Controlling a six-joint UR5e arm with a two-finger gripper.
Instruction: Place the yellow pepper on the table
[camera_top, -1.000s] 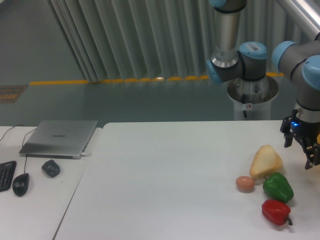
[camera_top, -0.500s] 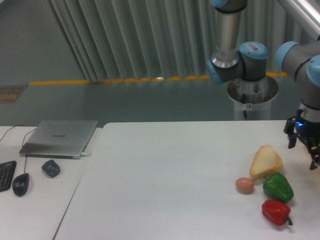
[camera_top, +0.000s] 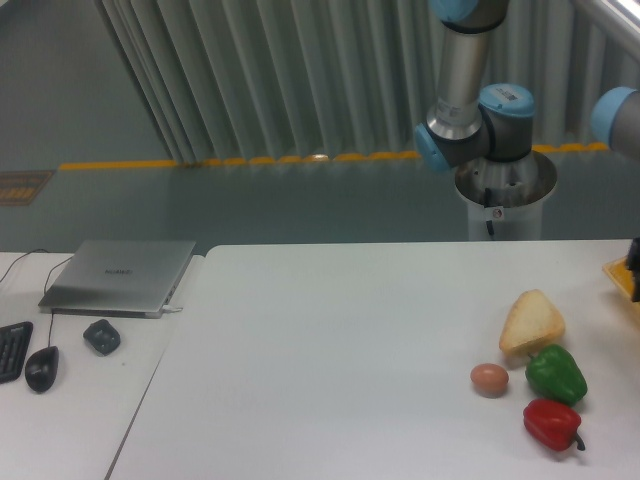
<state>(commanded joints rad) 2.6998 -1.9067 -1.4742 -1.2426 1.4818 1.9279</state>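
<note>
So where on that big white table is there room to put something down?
The table is bare from its left edge across to the egg. It is crowded at the right: bread wedge, green pepper and red pepper cluster together.

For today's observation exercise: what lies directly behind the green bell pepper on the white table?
The pale-yellow bread wedge sits directly behind the glossy green bell pepper, seemingly touching it. The pepper hides the wedge's bottom edge, so actual contact cannot be confirmed.

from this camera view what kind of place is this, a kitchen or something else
Probably a robotics lab or workshop, not a kitchen. A robot arm on a pedestal stands behind a plain white table, a closed laptop and mouse sit on a side desk, and yellow floor tape runs past corrugated walls.
</note>
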